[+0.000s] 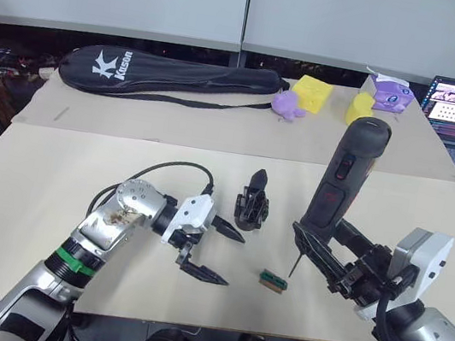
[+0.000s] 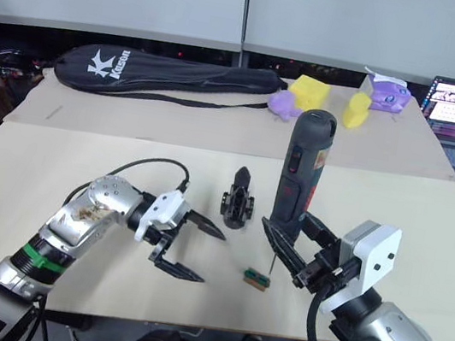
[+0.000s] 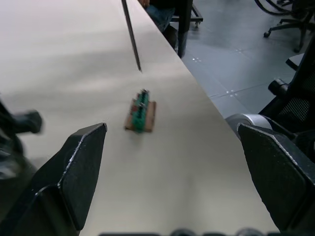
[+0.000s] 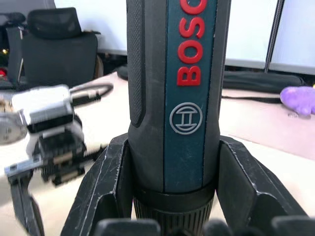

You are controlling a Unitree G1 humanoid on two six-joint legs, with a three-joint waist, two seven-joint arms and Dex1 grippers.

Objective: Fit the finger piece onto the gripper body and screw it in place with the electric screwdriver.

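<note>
While upright, right gripper (image 1: 318,252) clamps electric screwdriver (image 1: 343,176).

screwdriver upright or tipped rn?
Upright. The electric screwdriver stands nearly vertical in the right gripper, bit pointing down beside the green block; fingers clamp its lower barrel.

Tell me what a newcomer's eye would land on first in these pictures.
First, the electric screwdriver, held upright in the right gripper over the near table, its bit pointing down beside a small green block. Next, the open left gripper just left of the gripper body standing mid-table. Behind, a long black racket bag lies on the far table.
</note>
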